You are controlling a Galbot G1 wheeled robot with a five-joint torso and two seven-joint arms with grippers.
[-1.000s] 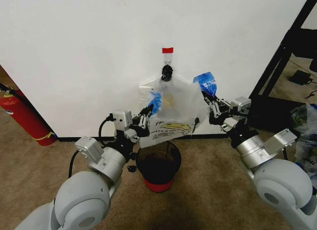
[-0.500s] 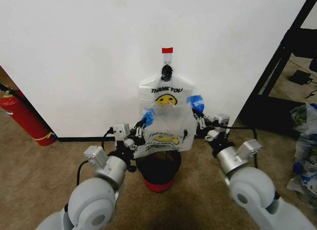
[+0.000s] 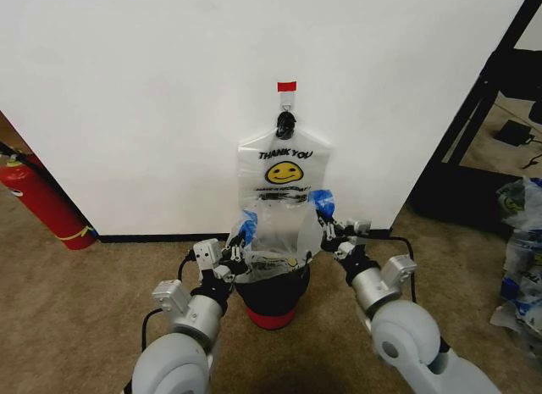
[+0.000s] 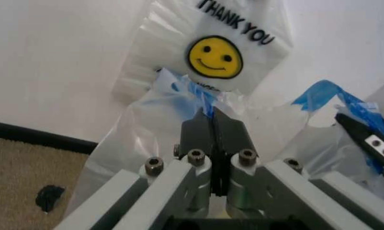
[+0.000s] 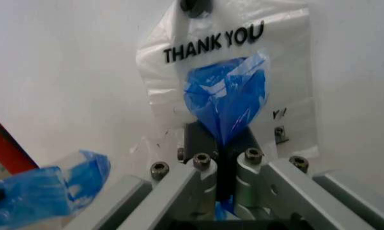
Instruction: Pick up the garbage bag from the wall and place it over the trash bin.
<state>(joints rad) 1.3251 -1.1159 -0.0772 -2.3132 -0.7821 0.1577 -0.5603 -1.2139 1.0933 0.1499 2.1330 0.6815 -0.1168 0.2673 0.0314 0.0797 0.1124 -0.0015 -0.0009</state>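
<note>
The garbage bag [image 3: 281, 231] is translucent white with blue patches at its handles, and it hangs stretched between my two grippers just above the trash bin [image 3: 271, 291]. The bin is black wire mesh with a red base. My left gripper [image 3: 241, 240] is shut on the bag's left blue handle [image 4: 190, 91]. My right gripper [image 3: 326, 223] is shut on the right blue handle [image 5: 227, 96]. The bag's lower end reaches the bin's rim. Behind stands the white wall [image 3: 152, 97] with its red-taped hook [image 3: 287, 106].
A second smiley "THANK YOU" bag [image 3: 285, 167] hangs from the hook behind the held one. A red fire extinguisher [image 3: 41, 199] leans at the left. A black frame [image 3: 484, 93] and more bags [image 3: 521, 233] stand to the right. Brown carpet surrounds the bin.
Both grippers have come down and closer together with the bag, from beside the hook to just over the bin. The second bag on the hook is now uncovered.
</note>
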